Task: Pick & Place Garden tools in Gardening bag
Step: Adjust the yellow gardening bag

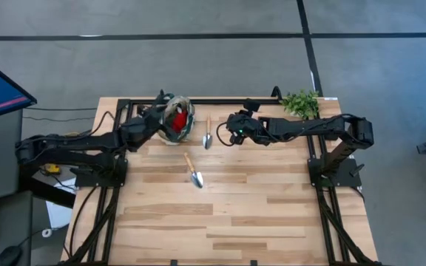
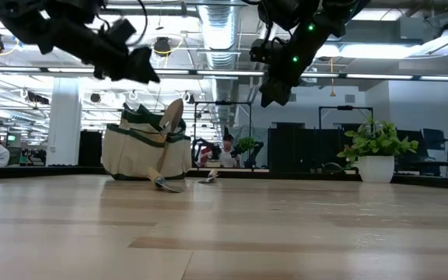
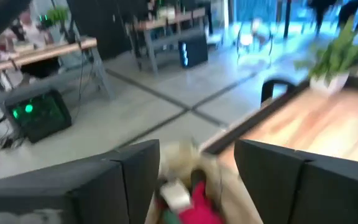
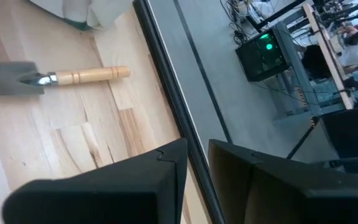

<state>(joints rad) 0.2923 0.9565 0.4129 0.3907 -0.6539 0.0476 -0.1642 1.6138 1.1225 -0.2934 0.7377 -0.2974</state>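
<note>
- Gardening bag [image 1: 177, 118]: stands at the far edge of the table [image 1: 228, 222], mouth upward, so tools can be dropped in from above. A red glove-like piece [image 1: 176, 121] shows inside it, with something dark beside it that cannot be told apart.
- Left gripper [image 1: 156, 120]: hangs over the near-left rim of the bag. In its own wrist view the two fingers [image 3: 129, 180] stand well apart with the red piece and the bag's pale fabric visible between and below them; nothing is held. This spread fits a release over the bag mouth, as a judgement.
- Right gripper [image 1: 228, 133]: held above the table, just right of the far trowel and well clear of the wood in the low view. In its wrist view the fingers [image 4: 166, 168] stand close, a narrow gap between them and nothing in it. It seems to be waiting or lining up on that trowel.
- Far trowel [image 1: 207, 134]: lies flat just right of the bag, wooden handle pointing to the table's far edge, blade toward the near side, so the handle is free to grasp.
- Near trowel [image 1: 193, 171]: lies flat, apart from the bag toward the table's middle, handle angled toward the bag. Both trowels remain to be bagged.
- Potted plant [image 1: 300, 103]: at the far right corner, not part of the task.
</note>
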